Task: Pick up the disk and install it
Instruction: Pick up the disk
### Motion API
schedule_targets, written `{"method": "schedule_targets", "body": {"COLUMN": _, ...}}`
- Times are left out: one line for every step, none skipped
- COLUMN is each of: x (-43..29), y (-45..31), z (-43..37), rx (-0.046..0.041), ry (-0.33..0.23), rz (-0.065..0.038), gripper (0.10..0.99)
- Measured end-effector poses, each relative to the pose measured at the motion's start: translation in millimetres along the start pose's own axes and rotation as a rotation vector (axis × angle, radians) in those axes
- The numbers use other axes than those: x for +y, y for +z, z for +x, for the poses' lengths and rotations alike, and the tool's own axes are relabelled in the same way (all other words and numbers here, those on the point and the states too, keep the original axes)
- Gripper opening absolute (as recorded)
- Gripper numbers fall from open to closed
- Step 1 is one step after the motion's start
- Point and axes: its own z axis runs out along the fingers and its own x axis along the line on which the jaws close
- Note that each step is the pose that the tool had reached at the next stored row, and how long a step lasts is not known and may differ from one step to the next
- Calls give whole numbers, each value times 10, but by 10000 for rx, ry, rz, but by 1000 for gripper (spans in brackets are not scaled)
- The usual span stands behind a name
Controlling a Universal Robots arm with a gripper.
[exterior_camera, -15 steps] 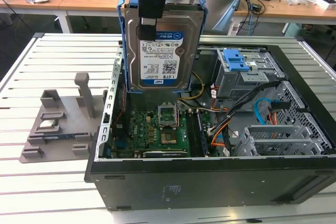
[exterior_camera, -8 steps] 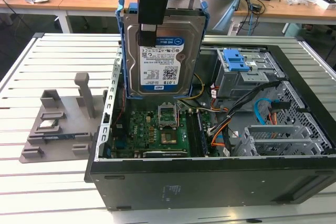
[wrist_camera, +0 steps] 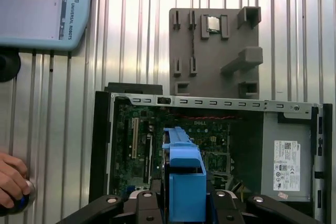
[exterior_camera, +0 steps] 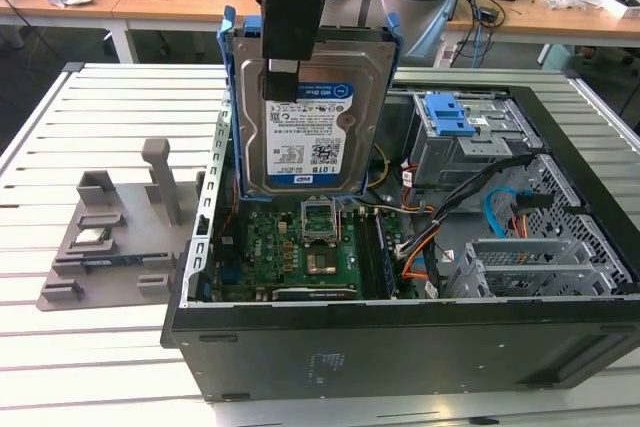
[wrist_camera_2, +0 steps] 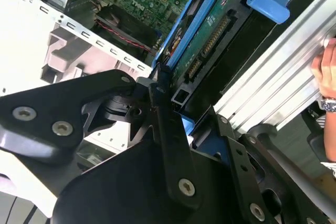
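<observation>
At the exterior view's left a grey holder (exterior_camera: 110,237) lies on the slatted surface (exterior_camera: 60,127). The tool (exterior_camera: 283,72) is clamped on the disk (exterior_camera: 310,132) — held upright, in the air, above the open computer case (exterior_camera: 400,357) — with the drive cage (exterior_camera: 455,142) further right.

Slatted table (exterior_camera: 100,117) carries computer case (exterior_camera: 400,352), grey holder (exterior_camera: 100,247).

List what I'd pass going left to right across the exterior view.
Grey plastic parts tray → blue-framed silver metal disk, held upright above the open computer case → blue plastic latch on the grey metal cage → curved blue cable.
</observation>
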Motion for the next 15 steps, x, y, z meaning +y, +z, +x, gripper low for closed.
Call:
{"method": "schedule_targets", "body": {"x": 1, "y": 0, "z": 25, "rx": 0, "ry": 0, "rz": 0, "gripper": 365}}
{"method": "schedule_targets", "body": {"x": 2, "y": 1, "z": 67, "rx": 0, "ry": 1, "rz": 0, "gripper": 365}}
{"method": "schedule_targets", "body": {"x": 3, "y": 1, "z": 100, "rx": 1, "ry": 1, "rz": 0, "gripper": 365}}
{"method": "schedule_targets", "body": {"x": 3, "y": 1, "z": 131, "rx": 0, "ry": 0, "rz": 0, "gripper": 365}}
{"method": "schedule_targets", "body": {"x": 4, "y": 1, "z": 175, "rx": 0, "ry": -1, "rz": 0, "gripper": 365}}
{"method": "schedule_targets", "body": {"x": 5, "y": 2, "z": 228, "rx": -1, "ry": 0, "rz": 1, "gripper": 365}}
{"method": "schedule_targets", "body": {"x": 6, "y": 1, "z": 254, "rx": 0, "ry": -1, "rz": 0, "gripper": 365}}
{"method": "schedule_targets", "body": {"x": 7, "y": 1, "z": 284, "rx": 0, "ry": 0, "rz": 0, "gripper": 365}}
{"method": "schedule_targets", "body": {"x": 7, "y": 1, "z": 320, "rx": -1, "ry": -1, "rz": 0, "gripper": 365}}
{"method": "schedule_targets", "body": {"x": 8, "y": 0, "z": 349, "rx": 0, "ry": 0, "rz": 0, "gripper": 365}}
{"method": "schedule_targets", "body": {"x": 9, "y": 0, "z": 383, "rx": 0, "ry": 0, "rz": 0, "gripper": 365}}
{"method": "schedule_targets", "body": {"x": 10, "y": 0, "z": 409, "rx": 1, "ry": 0, "rz": 0, "gripper": 365}}
{"method": "schedule_targets", "body": {"x": 11, "y": 1, "z": 450, "rx": -1, "ry": 0, "rz": 1, "gripper": 365}}
{"method": "schedule_targets", "body": {"x": 11, "y": 1, "z": 450, "rx": -1, "ry": 1, "rz": 1, "gripper": 365}}
{"method": "schedule_targets", "body": {"x": 11, "y": 0, "z": 451, "rx": 0, "ry": 1, "rz": 0, "gripper": 365}}
